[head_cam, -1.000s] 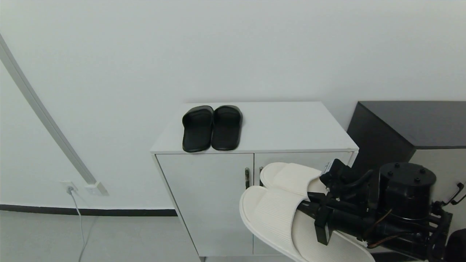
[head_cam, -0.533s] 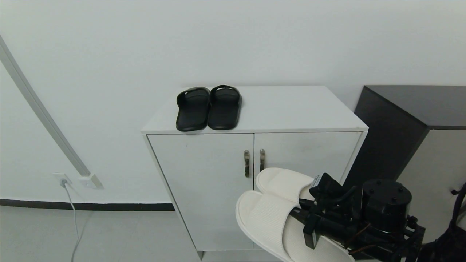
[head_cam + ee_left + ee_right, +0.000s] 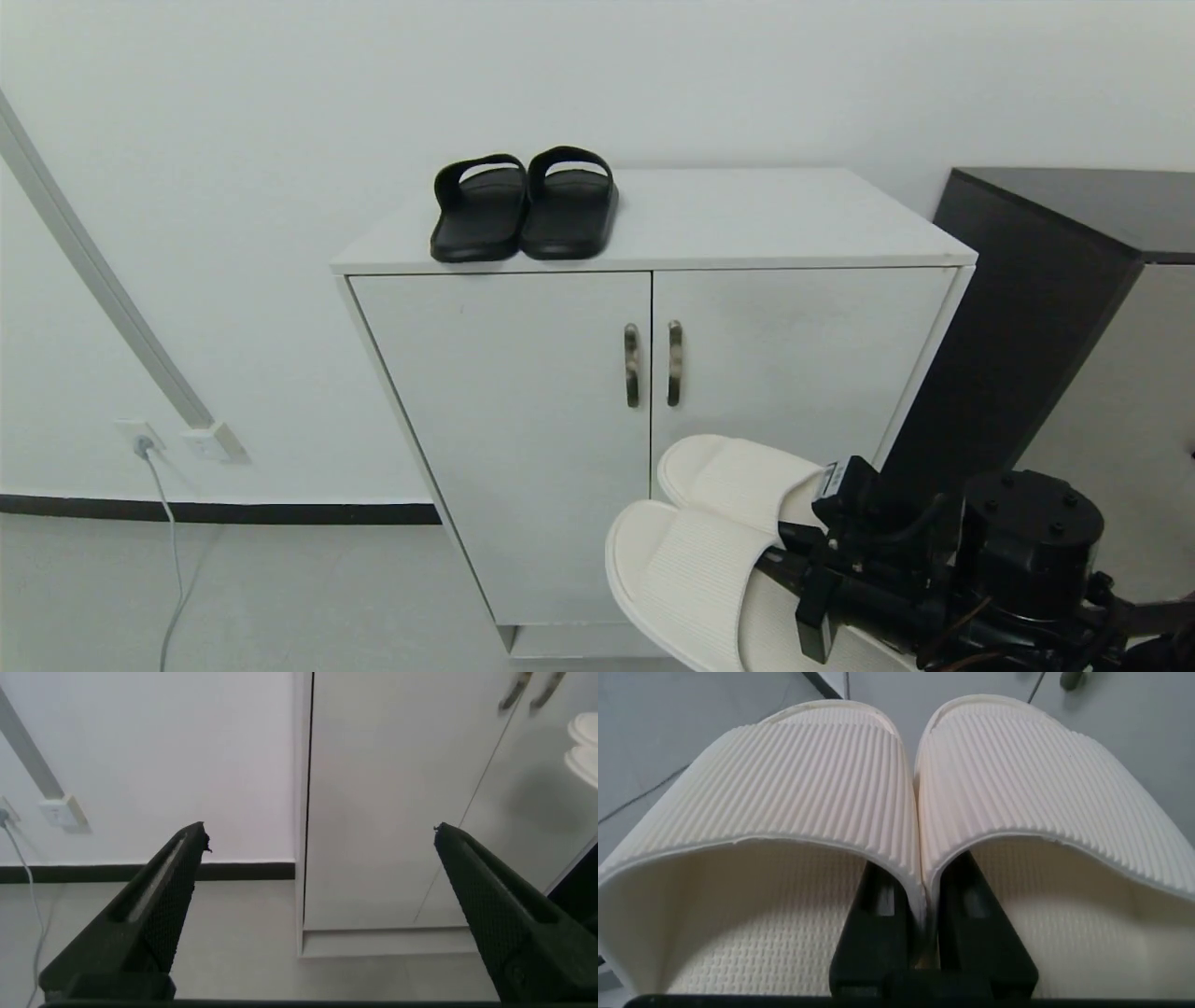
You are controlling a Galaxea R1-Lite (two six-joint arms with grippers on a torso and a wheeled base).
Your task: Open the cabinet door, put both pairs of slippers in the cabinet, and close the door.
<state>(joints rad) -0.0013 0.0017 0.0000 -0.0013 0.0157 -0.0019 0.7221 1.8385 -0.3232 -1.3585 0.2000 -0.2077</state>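
Two pairs of slippers are here. The white ribbed fabric slippers (image 3: 700, 523) are pinched together by their inner edges in my right gripper (image 3: 922, 896), low in front of the white two-door cabinet (image 3: 504, 420), whose doors are closed. The black rubber slide slippers (image 3: 523, 205) sit on its top, toward the left. My left gripper (image 3: 318, 840) is spread wide and empty, facing the cabinet's lower corner.
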